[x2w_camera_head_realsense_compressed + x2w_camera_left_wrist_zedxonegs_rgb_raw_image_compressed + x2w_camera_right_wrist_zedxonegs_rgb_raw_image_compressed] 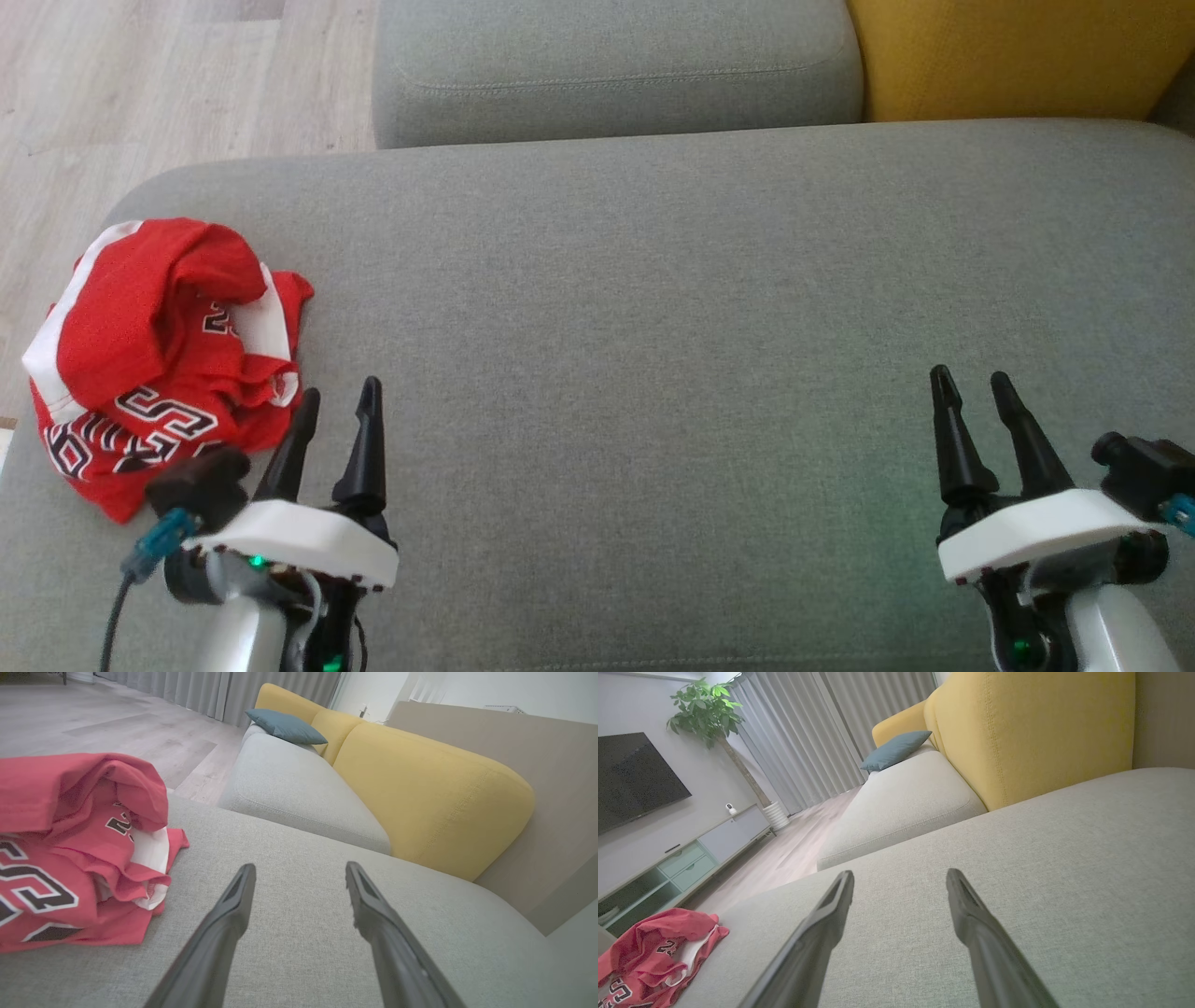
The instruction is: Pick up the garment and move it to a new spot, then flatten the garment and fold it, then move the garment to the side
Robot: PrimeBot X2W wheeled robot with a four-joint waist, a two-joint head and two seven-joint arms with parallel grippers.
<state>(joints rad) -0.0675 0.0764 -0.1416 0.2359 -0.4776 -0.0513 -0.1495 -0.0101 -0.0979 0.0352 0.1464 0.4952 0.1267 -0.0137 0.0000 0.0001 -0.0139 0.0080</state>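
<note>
The red jersey lies crumpled at the left end of the sofa seat; light and floppy, I judge, so I'd pinch a raised fold. My left fingers stand apart over that end, my right fingers apart over the right end.

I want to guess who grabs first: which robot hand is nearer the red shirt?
The left gripper: the red shirt lies just beside it; the right gripper is far across the cushion.
</note>
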